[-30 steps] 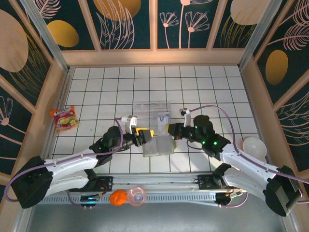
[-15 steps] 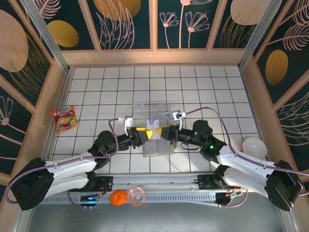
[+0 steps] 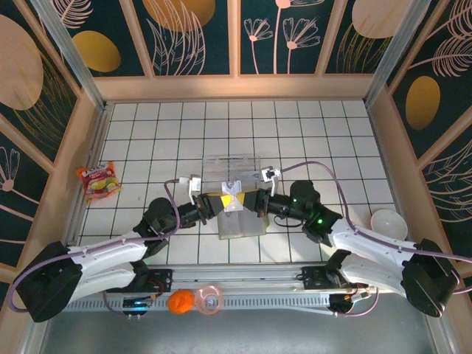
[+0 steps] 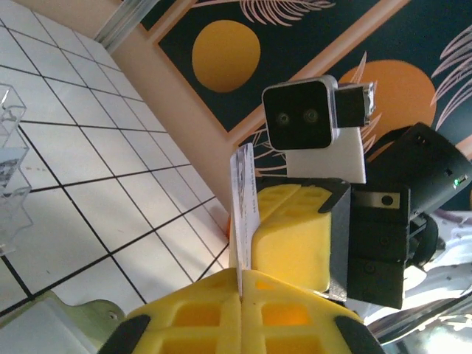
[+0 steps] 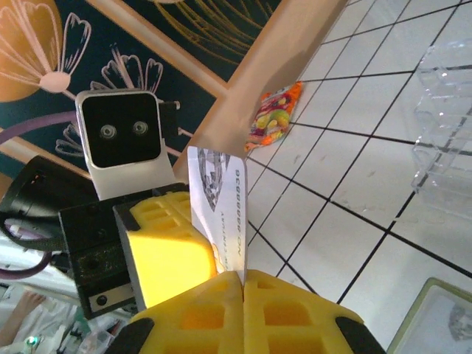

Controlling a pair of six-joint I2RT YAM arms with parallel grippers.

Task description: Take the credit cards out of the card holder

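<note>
One credit card (image 3: 232, 198), pale with grey print, is held flat in the air above the card holder (image 3: 243, 226). My left gripper (image 3: 222, 199) is shut on its left edge and my right gripper (image 3: 246, 200) on its right edge. The left wrist view has the credit card (image 4: 243, 199) edge-on, pinched between my left gripper's (image 4: 242, 274) yellow fingers. In the right wrist view the credit card (image 5: 217, 210) is clamped in my right gripper (image 5: 243, 274). The card holder lies open and flat on the tiles, pale inside with an olive rim (image 4: 88, 318), (image 5: 442, 313).
A clear plastic tray (image 3: 232, 166) stands just behind the card holder. A snack packet (image 3: 98, 181) lies at the far left by the wall. A white bowl (image 3: 387, 221) sits at the right. An orange ball (image 3: 179, 301) and a pink ring (image 3: 209, 299) rest on the front rail.
My right gripper carried the card left and up over the card holder. My left gripper rose a little and closed on the card's other edge.
</note>
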